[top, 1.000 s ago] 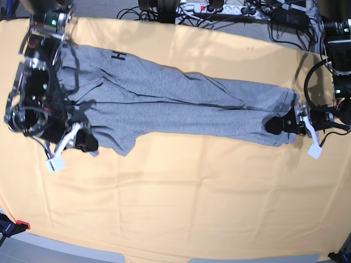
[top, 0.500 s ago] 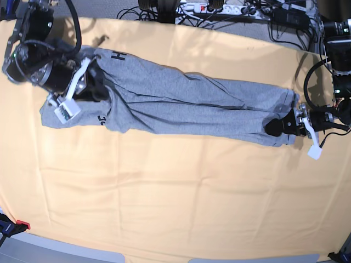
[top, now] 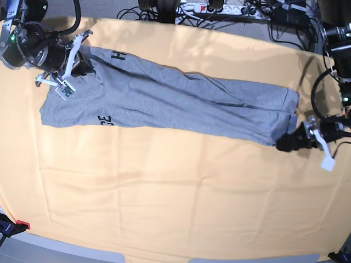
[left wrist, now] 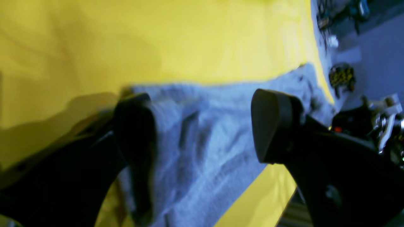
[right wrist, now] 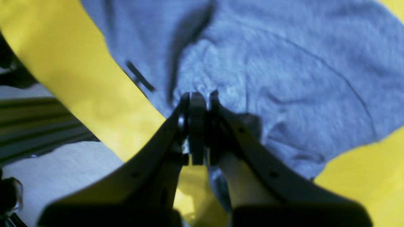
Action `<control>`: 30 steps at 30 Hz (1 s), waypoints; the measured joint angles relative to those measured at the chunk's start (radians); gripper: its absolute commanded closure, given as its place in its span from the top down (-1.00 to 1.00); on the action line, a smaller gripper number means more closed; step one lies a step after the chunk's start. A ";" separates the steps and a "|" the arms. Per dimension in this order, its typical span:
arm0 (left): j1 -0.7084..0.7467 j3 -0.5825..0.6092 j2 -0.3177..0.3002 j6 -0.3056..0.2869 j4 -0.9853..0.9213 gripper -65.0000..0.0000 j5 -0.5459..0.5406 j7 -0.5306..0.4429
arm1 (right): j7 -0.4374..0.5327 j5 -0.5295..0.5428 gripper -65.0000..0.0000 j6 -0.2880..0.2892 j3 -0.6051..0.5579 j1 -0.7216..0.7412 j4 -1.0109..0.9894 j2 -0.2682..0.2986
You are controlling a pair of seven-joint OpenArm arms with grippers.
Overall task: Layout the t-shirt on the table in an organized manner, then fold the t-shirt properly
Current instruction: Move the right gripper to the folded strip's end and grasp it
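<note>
The grey t-shirt (top: 164,98) lies stretched in a long band across the yellow table (top: 175,197), with black lettering showing near its left end. My right gripper (top: 82,66) is at the shirt's top left corner. In the right wrist view this right gripper (right wrist: 197,101) is shut, and the t-shirt (right wrist: 284,63) bunches at its tips. My left gripper (top: 285,144) sits at the shirt's lower right corner. In the left wrist view the left gripper (left wrist: 205,129) stands wide open, well above the t-shirt (left wrist: 205,151) edge, gripping nothing.
Cables and a power strip (top: 219,10) run along the table's far edge. A red and black clamp (top: 13,226) sits at the near left corner. Yellow cloth (top: 175,219) stretches in front of the shirt.
My right gripper carried the shirt's left end up and back, flipping it so the lettering shows. My left gripper slid down and right, off the shirt's right end.
</note>
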 measured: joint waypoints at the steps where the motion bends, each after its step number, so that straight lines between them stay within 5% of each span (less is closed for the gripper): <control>1: -0.009 -0.016 -0.004 0.000 0.000 0.52 0.000 0.014 | 0.014 -0.011 -1.00 0.000 0.000 -0.008 0.000 0.008; 9: -0.031 -0.119 -0.016 0.000 -0.001 0.52 0.002 0.045 | 0.038 -0.072 -0.94 0.000 -0.001 -0.004 0.000 0.019; 13: -0.032 -0.190 -0.028 0.000 -0.001 0.52 0.000 0.043 | 0.093 -0.157 -0.13 0.000 0.009 0.002 0.000 0.019; 15: -0.032 -0.223 -0.040 0.000 -0.001 0.52 0.001 0.048 | 0.096 -0.148 -0.08 0.000 0.044 0.001 0.001 0.024; 22: -0.031 -0.313 -0.118 0.000 -0.001 0.52 0.000 0.041 | 0.097 -0.091 -0.12 -0.054 0.256 0.002 0.113 0.026; 24: -0.018 -0.313 -0.129 0.000 0.000 0.52 0.000 0.040 | 0.123 0.058 -0.40 -0.069 0.311 0.001 0.119 0.026; 26: 0.004 -0.312 -0.131 0.000 0.000 0.52 0.000 0.043 | 0.134 0.174 -0.94 -0.037 0.325 0.002 0.118 0.022; 30: 0.048 -0.312 -0.124 0.000 -0.001 0.52 0.000 0.043 | 0.135 0.257 -1.00 0.000 0.283 0.002 0.070 -0.029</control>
